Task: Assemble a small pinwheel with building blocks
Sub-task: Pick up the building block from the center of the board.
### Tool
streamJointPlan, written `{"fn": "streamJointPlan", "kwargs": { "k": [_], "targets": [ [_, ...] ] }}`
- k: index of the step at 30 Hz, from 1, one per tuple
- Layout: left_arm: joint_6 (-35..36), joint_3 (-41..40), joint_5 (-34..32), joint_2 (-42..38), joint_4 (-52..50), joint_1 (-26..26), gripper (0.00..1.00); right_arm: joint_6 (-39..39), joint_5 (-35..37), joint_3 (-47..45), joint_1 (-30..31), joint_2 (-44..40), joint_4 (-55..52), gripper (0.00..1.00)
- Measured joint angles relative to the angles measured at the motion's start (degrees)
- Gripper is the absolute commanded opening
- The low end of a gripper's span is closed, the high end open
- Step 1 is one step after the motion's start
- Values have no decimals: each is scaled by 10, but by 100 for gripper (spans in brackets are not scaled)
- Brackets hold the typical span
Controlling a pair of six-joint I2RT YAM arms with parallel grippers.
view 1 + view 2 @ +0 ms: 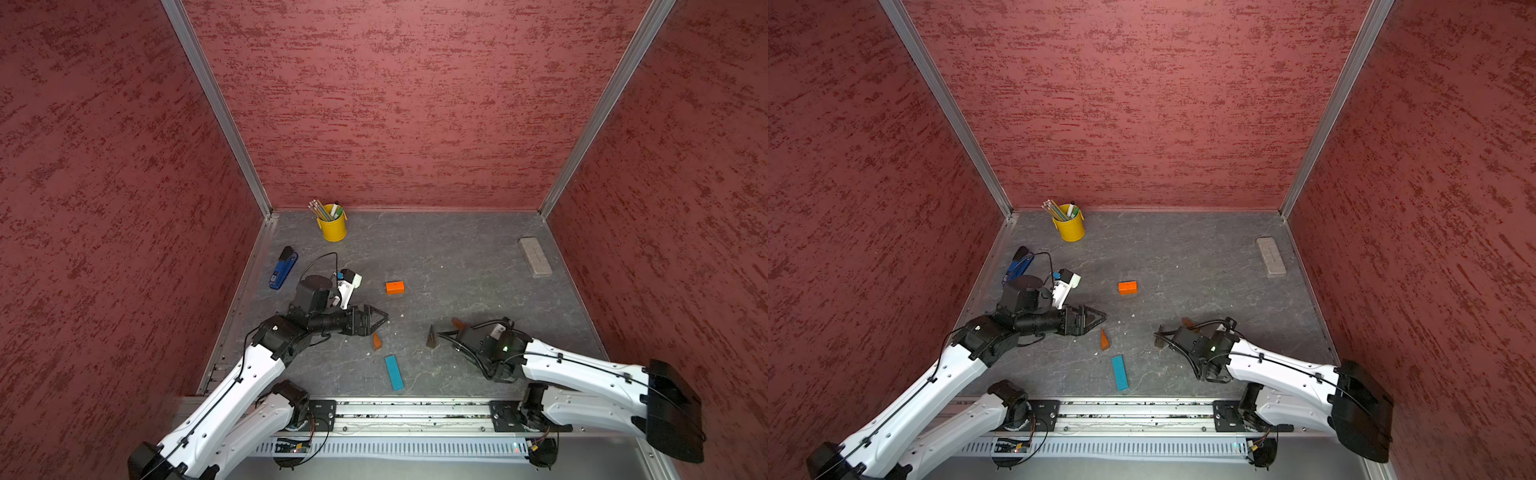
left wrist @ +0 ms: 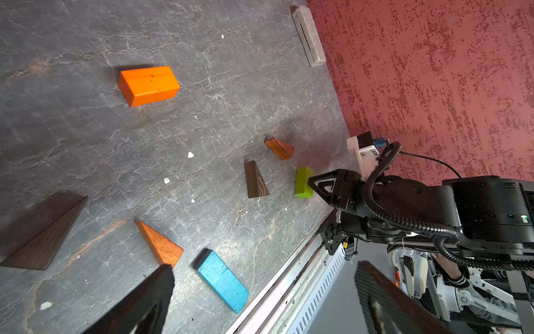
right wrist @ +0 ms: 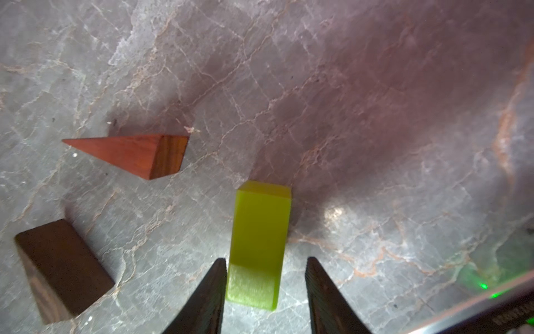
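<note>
Seven building blocks are lying scattered on the grey table, all apart from one another. At far left, the blue stapler is sitting close to the left wall. Next I am seeing the left gripper hanging with its fingers spread wide and empty. In its wrist view, the first dark wedge is lying close by it. The orange block is sitting just beyond the gripper's tips. The first reddish wedge is lying just in front, and the blue bar nearer the front rail.

Moving right, the second dark wedge is sitting just ahead of the right gripper. That gripper's fingers are standing partly apart, straddling the near end of the green block. One finger is just beside the block and the other is showing a clear gap, so nothing is clamped. The second reddish wedge is lying near the block's far end. Further right, open table is stretching to the grey eraser, which is lying along the right wall.
</note>
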Motion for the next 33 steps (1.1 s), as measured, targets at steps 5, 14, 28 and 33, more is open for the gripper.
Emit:
{"fn": "streamJointPlan", "kwargs": {
  "k": [5, 14, 28, 33],
  "targets": [
    [0, 0, 3, 0, 6, 0, 100, -14, -1, -2, -7, 16, 19, 47],
    [-3, -1, 5, 0, 14, 0, 100, -34, -3, -8, -14, 19, 42, 38],
    [-4, -7, 4, -12, 14, 0, 100, -55, -5, -13, -15, 25, 48, 28],
    [-19, -7, 24, -19, 17, 24, 100, -77, 0, -2, -15, 5, 33, 28]
  ]
}}
